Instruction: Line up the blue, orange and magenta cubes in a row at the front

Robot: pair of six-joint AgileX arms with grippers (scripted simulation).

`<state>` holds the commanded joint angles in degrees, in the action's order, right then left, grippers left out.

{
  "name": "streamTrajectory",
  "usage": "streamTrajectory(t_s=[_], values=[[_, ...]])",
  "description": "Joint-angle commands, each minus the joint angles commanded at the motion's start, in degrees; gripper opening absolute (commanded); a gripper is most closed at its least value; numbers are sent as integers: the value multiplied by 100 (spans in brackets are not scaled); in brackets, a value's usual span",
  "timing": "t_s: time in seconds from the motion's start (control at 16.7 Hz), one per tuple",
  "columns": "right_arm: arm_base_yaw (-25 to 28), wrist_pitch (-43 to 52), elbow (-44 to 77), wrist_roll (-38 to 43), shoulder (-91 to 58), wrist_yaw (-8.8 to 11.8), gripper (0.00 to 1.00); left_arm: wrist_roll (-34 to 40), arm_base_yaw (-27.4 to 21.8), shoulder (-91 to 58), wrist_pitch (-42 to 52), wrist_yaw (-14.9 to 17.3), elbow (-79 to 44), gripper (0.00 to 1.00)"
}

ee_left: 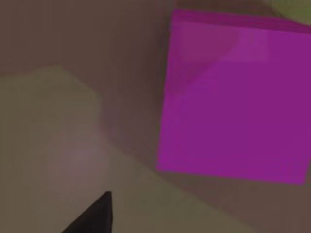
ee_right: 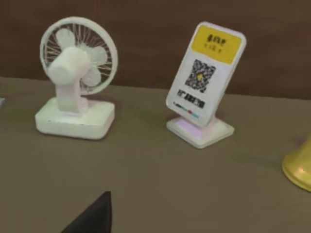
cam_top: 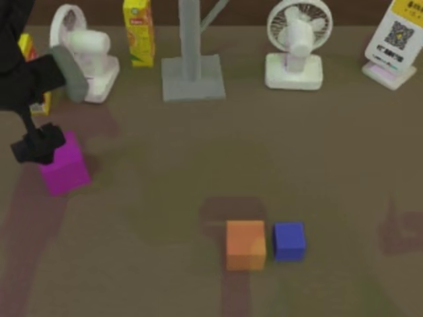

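The magenta cube point(cam_top: 66, 165) lies at the left of the table and fills much of the left wrist view point(ee_left: 233, 102). My left gripper point(cam_top: 36, 144) hovers open over its back-left corner, and one dark fingertip point(ee_left: 97, 216) shows apart from the cube with nothing held. The orange cube point(cam_top: 246, 246) and the smaller blue cube point(cam_top: 289, 240) sit side by side at the front centre, orange to the left. My right arm is outside the top view. Its wrist view shows one dark fingertip point(ee_right: 99, 216) above bare table, open and holding nothing.
Along the back stand a white fan point(cam_top: 82, 56), a yellow juice carton point(cam_top: 139, 33), a grey stand point(cam_top: 192, 72), a second white fan point(cam_top: 295, 46) and a QR sign point(cam_top: 393, 43). Another yellow carton point(cam_top: 28, 49) peeks out behind my left arm. A yellow object point(ee_right: 299, 165) is at the right wrist view's edge.
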<state>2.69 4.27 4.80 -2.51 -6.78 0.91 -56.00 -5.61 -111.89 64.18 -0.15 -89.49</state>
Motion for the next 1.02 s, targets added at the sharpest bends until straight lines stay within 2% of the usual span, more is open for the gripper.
streamTrajectory(t_s=[0.24,0.6,0.78,1.02], values=[[-206,-415,-468,245,659,-88,100,-304,-39,-592,299,25,-560,100],[-211,-427,-480,251,678,-91,100,-313,-11,-610,280,23,-552,100],[-211,-427,-480,251,678,-91,100,-326,-29,-749,-121,27,-267,100],[-211,-427,-480,251,678,-91,100,-328,-29,-1083,-1138,29,343,100]])
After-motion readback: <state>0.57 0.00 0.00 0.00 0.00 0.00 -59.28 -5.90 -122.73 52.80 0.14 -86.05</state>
